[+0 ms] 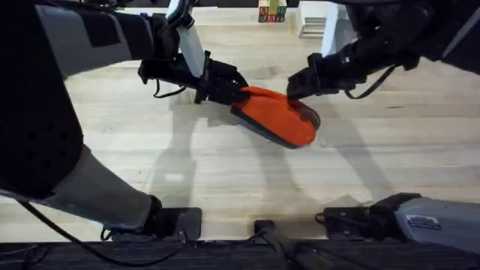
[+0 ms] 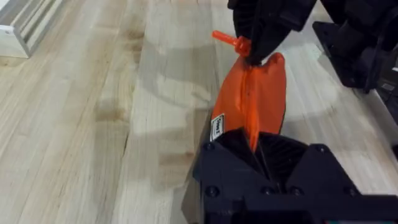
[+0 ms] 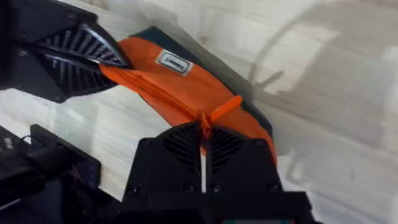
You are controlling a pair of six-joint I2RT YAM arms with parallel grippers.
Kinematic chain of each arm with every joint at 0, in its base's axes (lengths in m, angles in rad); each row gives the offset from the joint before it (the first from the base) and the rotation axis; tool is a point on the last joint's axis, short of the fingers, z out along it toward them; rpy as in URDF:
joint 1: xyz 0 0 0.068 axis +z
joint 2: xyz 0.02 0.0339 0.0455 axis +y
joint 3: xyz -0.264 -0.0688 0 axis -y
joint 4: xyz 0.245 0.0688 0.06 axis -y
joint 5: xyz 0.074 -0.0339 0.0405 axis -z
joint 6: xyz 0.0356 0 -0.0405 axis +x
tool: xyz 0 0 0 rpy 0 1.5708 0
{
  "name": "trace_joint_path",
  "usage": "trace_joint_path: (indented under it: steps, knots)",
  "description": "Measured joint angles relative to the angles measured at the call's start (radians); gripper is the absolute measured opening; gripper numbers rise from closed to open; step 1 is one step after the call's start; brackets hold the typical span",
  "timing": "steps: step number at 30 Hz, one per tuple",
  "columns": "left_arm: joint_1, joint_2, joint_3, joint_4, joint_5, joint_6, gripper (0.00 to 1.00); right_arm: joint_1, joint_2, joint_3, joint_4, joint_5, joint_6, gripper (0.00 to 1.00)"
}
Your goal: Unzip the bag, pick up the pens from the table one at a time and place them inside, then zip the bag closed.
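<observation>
The orange bag [image 1: 276, 117] lies in the middle of the table [image 1: 112, 157], held at its left end and by the zip pull. My left gripper [image 1: 238, 93] is shut on the fabric of its left end, its black fingers [image 2: 236, 146] pinching the orange seam. Short of the other end my right gripper [image 1: 298, 88] is shut where the small red pull tab [image 3: 225, 106] meets the zipper line. That tab [image 2: 226, 40] sticks out beside the right fingers. The bag [image 3: 180, 84] shows a white label and a dark base edge. The pens are out of view.
Coloured blocks [image 1: 271, 11] and a white object [image 1: 315, 24] stand at the table's far edge. A white ridged piece [image 2: 18, 31] lies off to one side. Bare wood stretches in front of the bag toward the arm bases [image 1: 176, 223].
</observation>
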Motion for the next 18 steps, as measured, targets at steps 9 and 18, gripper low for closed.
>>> trace_joint_path:
  steps: [9,18]
  knots:
    - [0.007,0.000,-0.001,-0.001,-0.028,0.000,0.044,-0.103,0.000,0.000,-0.099,0.041,-0.022,0.034]
    - [0.008,0.000,-0.001,0.000,-0.040,0.000,0.044,-0.235,0.000,-0.001,-0.147,0.053,-0.026,0.034]
